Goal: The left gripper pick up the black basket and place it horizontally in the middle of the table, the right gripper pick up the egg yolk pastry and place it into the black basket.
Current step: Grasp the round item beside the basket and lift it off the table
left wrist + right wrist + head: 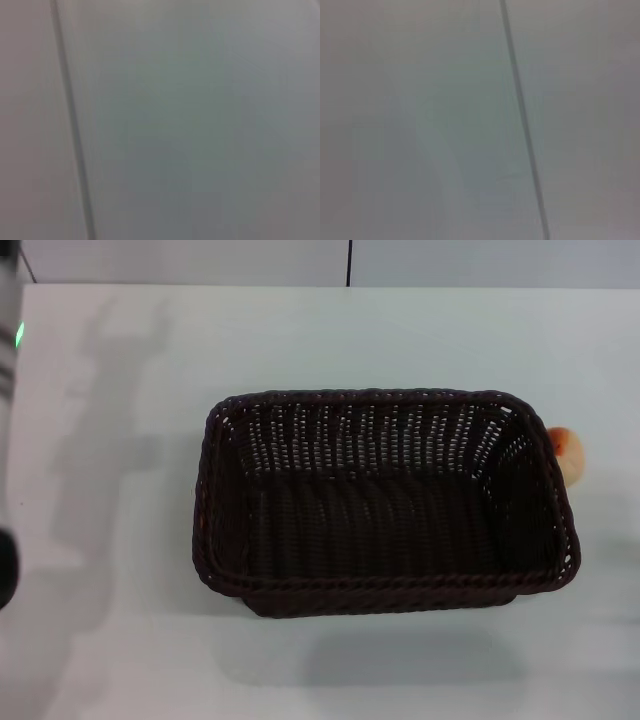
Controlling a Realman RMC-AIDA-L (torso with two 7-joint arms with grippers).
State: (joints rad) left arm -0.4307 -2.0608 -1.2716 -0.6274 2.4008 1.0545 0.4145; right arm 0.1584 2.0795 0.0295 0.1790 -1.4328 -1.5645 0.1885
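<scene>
Large dark woven wicker basket already lies lengthwise mid-table, empty. Small cream pastry with orange top peeks out just beside its right rim. Left gripper is open; right gripper doesn't show, finger state unknown. Bring your right arm down outside that rim, avoiding the wicker.

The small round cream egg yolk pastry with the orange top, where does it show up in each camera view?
Head view: the small round cream egg yolk pastry peeks out at the right end of the dark woven black basket, on the plain white table.
Left wrist view: not in it.
Right wrist view: not in it.
Shared landmark: both wrist views show only a pale surface crossed by one dark seam line.
</scene>
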